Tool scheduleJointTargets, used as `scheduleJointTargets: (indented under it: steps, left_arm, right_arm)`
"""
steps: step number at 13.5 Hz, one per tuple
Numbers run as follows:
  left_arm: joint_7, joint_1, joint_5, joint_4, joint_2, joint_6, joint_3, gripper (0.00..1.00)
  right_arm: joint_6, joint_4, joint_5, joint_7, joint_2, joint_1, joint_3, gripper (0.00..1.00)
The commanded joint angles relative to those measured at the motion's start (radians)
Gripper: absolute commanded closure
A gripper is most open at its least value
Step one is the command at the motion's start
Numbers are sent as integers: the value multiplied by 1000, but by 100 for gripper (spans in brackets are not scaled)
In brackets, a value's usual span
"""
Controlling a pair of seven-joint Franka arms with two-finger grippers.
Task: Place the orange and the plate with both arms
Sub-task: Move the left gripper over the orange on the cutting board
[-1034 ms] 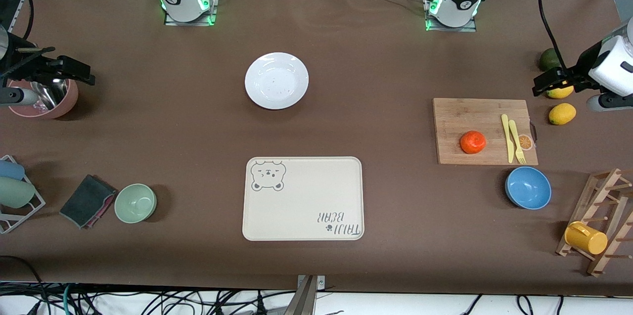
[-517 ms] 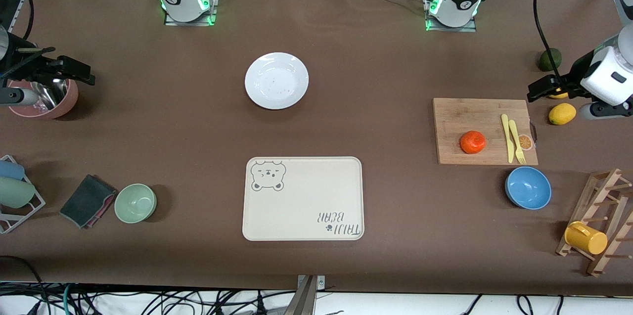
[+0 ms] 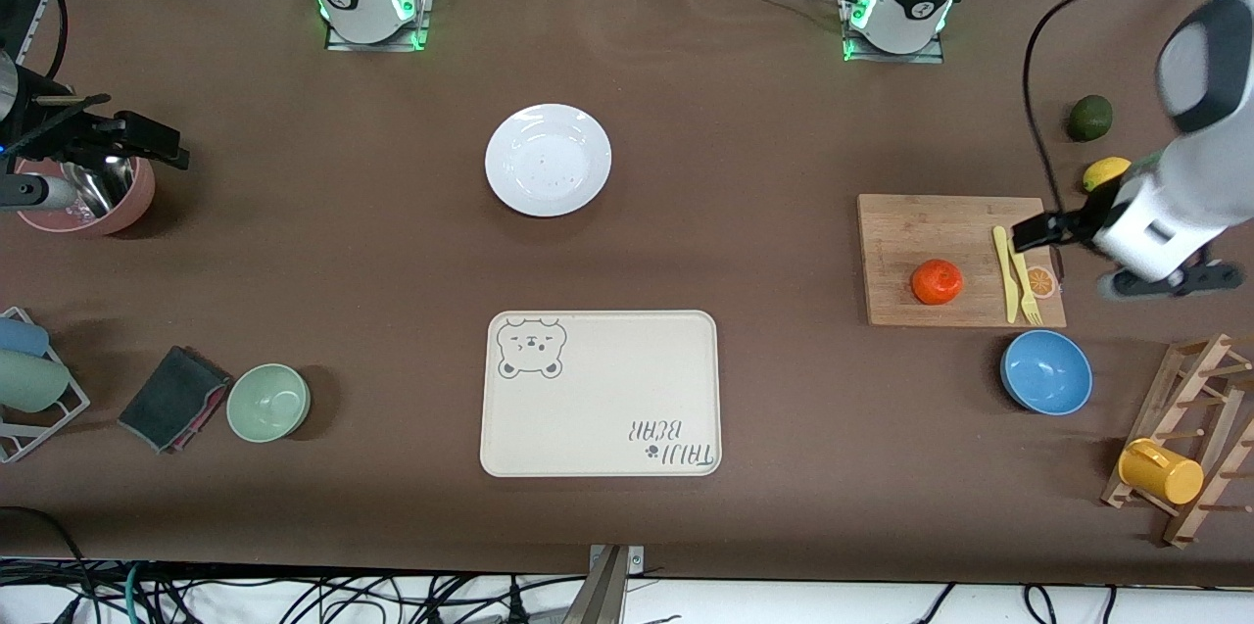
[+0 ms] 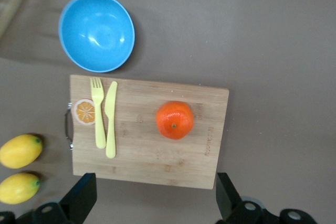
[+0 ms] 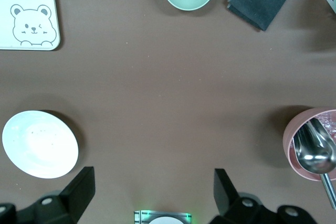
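Front view, starting at the right arm's end of the surface: the right gripper point(image 3: 147, 142) waits over the pink pot point(image 3: 93, 196), jaws spread wide and empty in its wrist view — parked, I judge, until the plate is wanted. The plate point(image 3: 548, 159) lies bare mid-surface, farther from the camera than the bear tray point(image 3: 600, 393), which looks like the likely destination. Toward the left arm's end, the orange point(image 3: 937, 281) sits on the cutting board point(image 3: 940, 222), beside the yellow knife point(image 3: 1002, 271) and fork point(image 3: 1022, 276). The left gripper point(image 3: 1040, 230) hangs over the board's edge — jaws released, holding nothing, wide enough to straddle the fruit.
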Motion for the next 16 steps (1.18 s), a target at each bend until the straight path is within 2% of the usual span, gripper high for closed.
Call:
scheduleJointTargets:
  steps: [1,3,6,10,16]
  left_arm:
    - [7,-14,-23,17,129,108,0,0]
    - [-13,-26,-14,-87,151,281,-11,0]
    - [-16,-14,-15,-174,177,423,-11,0]
    - [-16,-2,-17,-221,198,447,-11,0]
    - [-17,0,-27,-223,253,446,-13,0]
  right_arm:
    - [0,-2,17,-3,-6,-5,1,0]
    - [0,-2,17,-3,-6,-5,1,0]
    - [0,-2,17,-3,-6,-5,1,0]
    - [0,-2,17,-3,-6,-5,1,0]
    - [-2,-3,17,-8,-6,-5,1,0]
